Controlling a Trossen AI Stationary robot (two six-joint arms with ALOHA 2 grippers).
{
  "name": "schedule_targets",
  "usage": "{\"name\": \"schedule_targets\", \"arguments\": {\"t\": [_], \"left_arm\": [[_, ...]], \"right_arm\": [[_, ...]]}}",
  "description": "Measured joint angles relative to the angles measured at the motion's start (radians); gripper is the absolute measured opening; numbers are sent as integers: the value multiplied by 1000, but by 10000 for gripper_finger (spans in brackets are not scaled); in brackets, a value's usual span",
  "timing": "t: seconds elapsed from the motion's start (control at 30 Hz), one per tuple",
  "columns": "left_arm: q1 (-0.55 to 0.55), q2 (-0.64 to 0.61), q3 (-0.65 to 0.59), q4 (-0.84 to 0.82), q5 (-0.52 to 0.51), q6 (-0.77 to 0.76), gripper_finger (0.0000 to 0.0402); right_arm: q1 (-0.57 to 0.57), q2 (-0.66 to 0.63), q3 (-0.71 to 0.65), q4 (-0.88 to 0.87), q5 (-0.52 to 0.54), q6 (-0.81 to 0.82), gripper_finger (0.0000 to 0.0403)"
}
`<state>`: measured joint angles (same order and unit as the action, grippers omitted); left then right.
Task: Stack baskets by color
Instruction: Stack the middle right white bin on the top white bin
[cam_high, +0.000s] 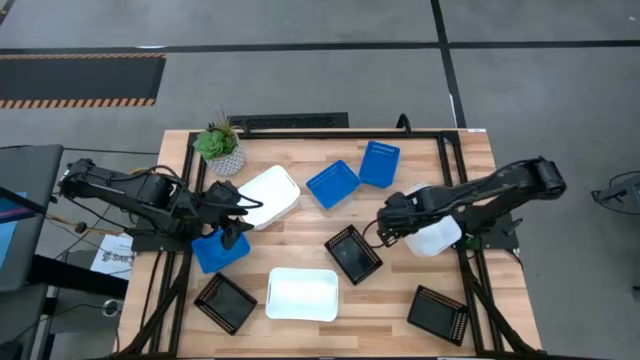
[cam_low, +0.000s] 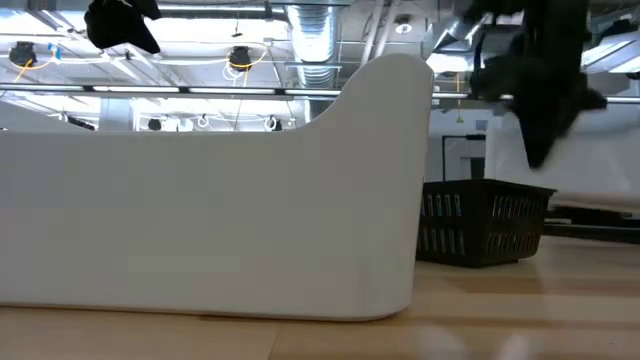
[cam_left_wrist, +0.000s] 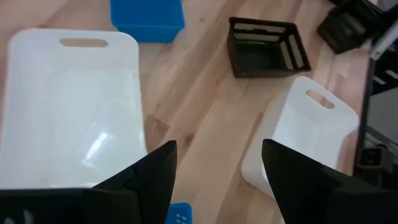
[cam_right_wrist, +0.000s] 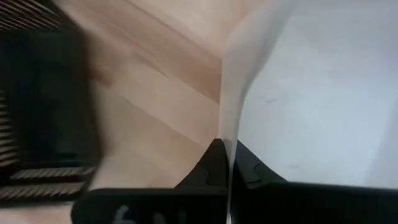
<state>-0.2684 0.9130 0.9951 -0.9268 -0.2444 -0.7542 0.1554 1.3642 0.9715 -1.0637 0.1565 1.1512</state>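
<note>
My right gripper (cam_high: 390, 222) is shut on a white basket (cam_high: 438, 236) at the table's right. My left gripper (cam_high: 234, 214) hangs open over a blue basket (cam_high: 220, 250), beside a second white basket (cam_high: 270, 194) that rests flat on the table. A third white basket (cam_high: 302, 294) lies flat near the front edge. Two more blue baskets (cam_high: 332, 184) (cam_high: 379, 163) lie at the back. Three black baskets (cam_high: 352, 253) (cam_high: 225, 302) (cam_high: 438, 313) lie toward the front. My right gripper pinches the white basket's thin side wall (cam_right_wrist: 225, 124) at its rim, one finger (cam_right_wrist: 208, 165) outside and the other inside the basket. The fingers come from above, pointing steeply down. The held side is raised; I cannot tell if the far part rests on the table.
A potted green plant (cam_high: 220, 148) stands at the back left corner. A black frame rail (cam_high: 455, 160) runs along the table's right side. Bare wood (cam_high: 400, 295) shows between the front white basket and the right black one.
</note>
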Motion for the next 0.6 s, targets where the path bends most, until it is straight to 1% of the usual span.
{"name": "schedule_targets", "arguments": {"t": [0.1, 0.2, 0.3, 0.4, 0.47, 0.6], "left_arm": [[0, -6, 1, 5, 13, -11, 224], [0, -14, 22, 2, 27, -13, 224], [0, -30, 64, -2, 29, -14, 224], [0, -48, 120, -18, 11, -7, 224], [0, -61, 160, -33, -13, 2, 224], [-1, -97, 223, -59, -85, 39, 224]], "right_arm": [[36, -34, 97, -16, 78, -52, 2], [59, -43, 222, -3, 184, -166, 2], [62, -32, 343, 30, 289, -357, 1], [42, 1, 428, 125, 358, -593, 1], [20, 30, 457, 199, 371, -765, 1], [-28, 114, 502, 424, 371, -1095, 2]]}}
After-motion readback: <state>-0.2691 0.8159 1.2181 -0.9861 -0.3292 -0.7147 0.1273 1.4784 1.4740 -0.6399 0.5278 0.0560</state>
